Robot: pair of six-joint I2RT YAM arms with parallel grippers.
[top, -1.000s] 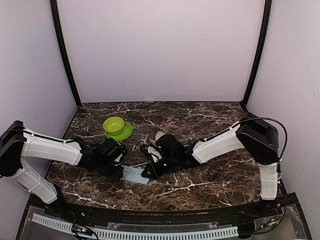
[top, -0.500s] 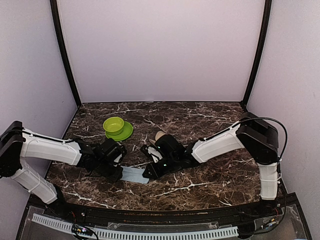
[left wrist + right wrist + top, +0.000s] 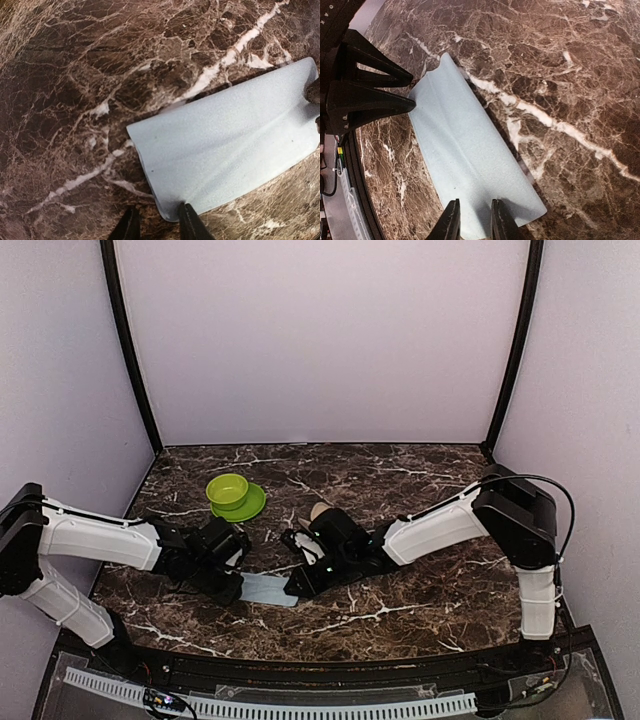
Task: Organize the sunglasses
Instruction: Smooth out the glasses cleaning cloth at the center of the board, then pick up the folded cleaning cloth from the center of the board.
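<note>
Pouch (image 3: 268,589): pale blue, flat on the desk (image 3: 420,600), 6 o'clock of centre.
Left pincer (image 3: 157,214): part open, at the pouch's 9 o'clock end.
Right pincer (image 3: 474,206): part open, over its 3 o'clock end.
Green bowl (image 3: 228,489): on saucer (image 3: 257,505), 10 o'clock.

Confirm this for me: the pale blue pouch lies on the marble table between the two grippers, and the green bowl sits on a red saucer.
One detail is wrong: the saucer under the green bowl is green, not red, as the top external view shows. The rest holds: the pale blue pouch lies on the marble table between the arms' ends.
</note>
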